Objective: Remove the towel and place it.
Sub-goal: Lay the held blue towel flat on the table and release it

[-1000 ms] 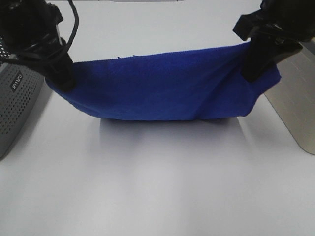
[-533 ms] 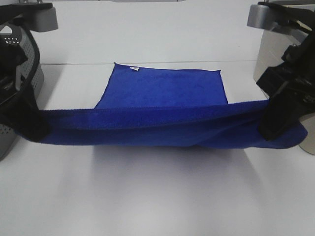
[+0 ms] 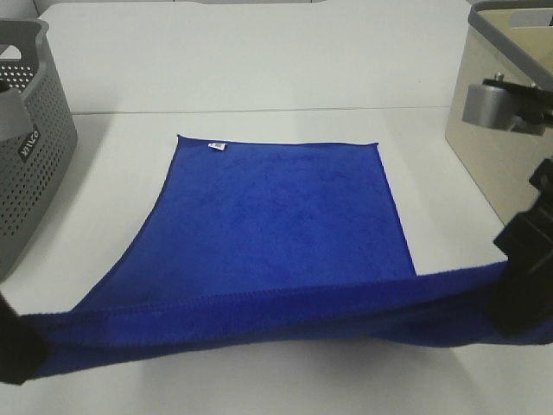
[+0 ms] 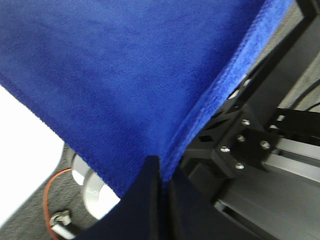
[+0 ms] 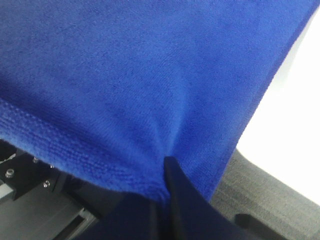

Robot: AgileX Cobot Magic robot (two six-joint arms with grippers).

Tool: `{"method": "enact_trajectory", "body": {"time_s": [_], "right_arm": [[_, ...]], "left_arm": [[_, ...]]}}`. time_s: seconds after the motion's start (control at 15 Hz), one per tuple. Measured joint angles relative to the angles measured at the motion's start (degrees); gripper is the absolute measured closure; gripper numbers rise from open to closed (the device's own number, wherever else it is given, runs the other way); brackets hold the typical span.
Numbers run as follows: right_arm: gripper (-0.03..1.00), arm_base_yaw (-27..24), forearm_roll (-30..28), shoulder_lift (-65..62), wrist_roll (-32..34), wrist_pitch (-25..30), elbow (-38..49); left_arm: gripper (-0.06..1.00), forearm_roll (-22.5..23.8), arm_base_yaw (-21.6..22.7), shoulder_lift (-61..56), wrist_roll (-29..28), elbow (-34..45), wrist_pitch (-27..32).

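Towel (image 3: 276, 225) now lies mostly spread on the white table (image 3: 259, 60), where a second ago it hung bunched between your arms. Only the near edge is still raised, so placing looks nearly done. Your left gripper (image 4: 160, 172) and right gripper (image 5: 167, 167) sit well above the table and wide apart, jaws pinching its near corners.

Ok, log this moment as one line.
left tool: shut on towel | right tool: shut on towel | towel: near edge lifted, far edge on table
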Motion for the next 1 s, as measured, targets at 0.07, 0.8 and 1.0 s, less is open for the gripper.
{"method": "enact_trajectory", "body": {"time_s": [0.07,0.8,1.0], "right_arm": [[0.95,0.06,0.86,-2.52,0.00,0.00,3.09],[0.95,0.11,4.30,-8.37,-1.38,-0.06,14.44],[0.95,0.11,4.70,-8.31,-1.38,-0.06,16.10]], "left_arm": [[0.94,-2.06,0.00,-3.21,-1.09,3.67,-0.34],[0.94,-8.88,0.00,-6.13,1.32,16.96,-1.26],[0.94,-8.82,0.00,-6.13,0.11,16.96,-1.26]]}}
